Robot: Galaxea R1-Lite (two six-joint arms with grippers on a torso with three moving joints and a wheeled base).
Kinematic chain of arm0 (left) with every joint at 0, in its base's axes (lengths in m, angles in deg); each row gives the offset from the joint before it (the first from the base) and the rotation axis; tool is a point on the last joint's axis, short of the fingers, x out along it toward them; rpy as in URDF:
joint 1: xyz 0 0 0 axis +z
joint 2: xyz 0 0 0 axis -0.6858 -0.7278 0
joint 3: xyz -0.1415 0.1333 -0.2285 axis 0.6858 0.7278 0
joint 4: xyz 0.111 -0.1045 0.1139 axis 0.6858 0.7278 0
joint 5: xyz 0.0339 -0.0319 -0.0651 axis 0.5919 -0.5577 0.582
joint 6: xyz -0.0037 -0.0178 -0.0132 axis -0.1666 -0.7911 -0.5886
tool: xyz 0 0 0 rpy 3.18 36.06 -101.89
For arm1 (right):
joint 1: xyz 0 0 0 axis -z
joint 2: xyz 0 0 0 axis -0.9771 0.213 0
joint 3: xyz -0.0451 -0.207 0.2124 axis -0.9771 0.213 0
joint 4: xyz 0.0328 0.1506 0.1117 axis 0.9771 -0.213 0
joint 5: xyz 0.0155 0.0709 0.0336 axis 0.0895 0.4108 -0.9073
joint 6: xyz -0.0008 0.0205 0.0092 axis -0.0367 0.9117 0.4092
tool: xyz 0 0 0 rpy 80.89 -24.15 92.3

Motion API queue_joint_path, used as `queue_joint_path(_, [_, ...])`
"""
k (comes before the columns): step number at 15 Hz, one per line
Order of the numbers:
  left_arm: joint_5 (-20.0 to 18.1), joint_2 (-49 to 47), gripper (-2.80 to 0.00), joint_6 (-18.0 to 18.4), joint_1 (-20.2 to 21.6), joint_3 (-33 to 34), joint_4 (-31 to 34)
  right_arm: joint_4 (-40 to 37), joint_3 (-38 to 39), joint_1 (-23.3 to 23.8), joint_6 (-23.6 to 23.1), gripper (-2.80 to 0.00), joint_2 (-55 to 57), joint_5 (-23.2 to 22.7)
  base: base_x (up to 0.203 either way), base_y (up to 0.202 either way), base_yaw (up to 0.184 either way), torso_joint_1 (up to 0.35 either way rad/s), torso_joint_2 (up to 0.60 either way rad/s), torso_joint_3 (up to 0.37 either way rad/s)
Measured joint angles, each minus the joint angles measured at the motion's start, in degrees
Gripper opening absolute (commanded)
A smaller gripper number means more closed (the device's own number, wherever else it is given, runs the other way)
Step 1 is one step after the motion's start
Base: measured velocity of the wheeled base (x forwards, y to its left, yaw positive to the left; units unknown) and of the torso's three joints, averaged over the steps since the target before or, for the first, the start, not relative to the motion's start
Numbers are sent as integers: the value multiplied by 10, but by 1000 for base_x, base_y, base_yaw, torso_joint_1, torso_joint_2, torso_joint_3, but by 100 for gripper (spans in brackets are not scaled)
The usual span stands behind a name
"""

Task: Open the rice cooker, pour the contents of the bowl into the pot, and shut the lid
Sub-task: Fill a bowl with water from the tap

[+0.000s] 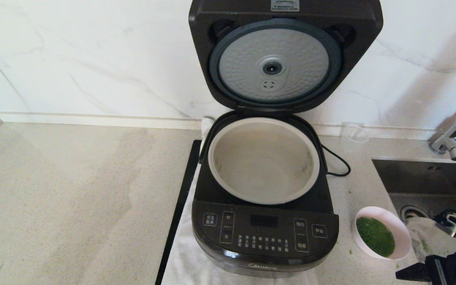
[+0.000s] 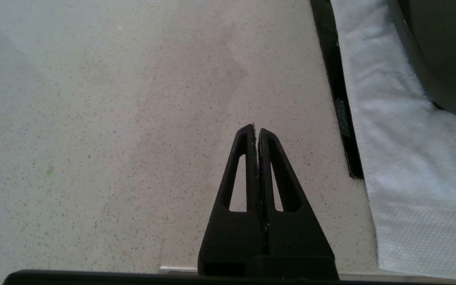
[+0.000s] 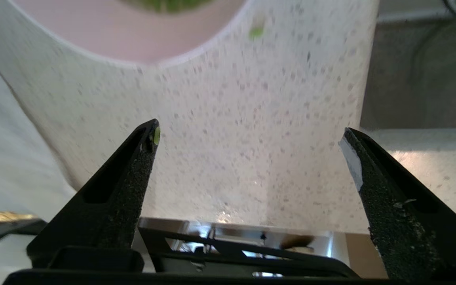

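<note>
The black rice cooker (image 1: 265, 233) stands open, its lid (image 1: 283, 55) raised against the wall with the dimpled silver underside showing. The pot (image 1: 263, 160) inside looks empty. The bowl (image 1: 382, 233), pink inside, sits on the counter right of the cooker with the green contents (image 1: 375, 236) in it. My right gripper (image 3: 251, 134) is open just in front of the bowl (image 3: 133, 39), nothing between its fingers; a green bit sticks to one fingertip (image 3: 155, 135). My left gripper (image 2: 257, 128) is shut and empty over bare counter left of the cooker, outside the head view.
A sink (image 1: 426, 178) with a faucet (image 1: 455, 144) lies right of the bowl, a cloth (image 1: 426, 237) inside it. A clear cup (image 1: 354, 134) stands behind. A white towel (image 1: 188, 261) lies under the cooker, beside a black strip (image 1: 180, 206). The power cord (image 1: 337, 164) loops behind.
</note>
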Motion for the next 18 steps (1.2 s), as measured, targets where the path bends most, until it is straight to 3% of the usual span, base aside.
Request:
queue_joint_path(11, [0,0,-280,0,0,0,0,2,-75,29,26,0,84,1,0,0,0,0,0,0])
queue_joint_path(18, [0,0,-280,0,0,0,0,-44,-122,30,36,0,51,-4,0,0,0,0,0,0])
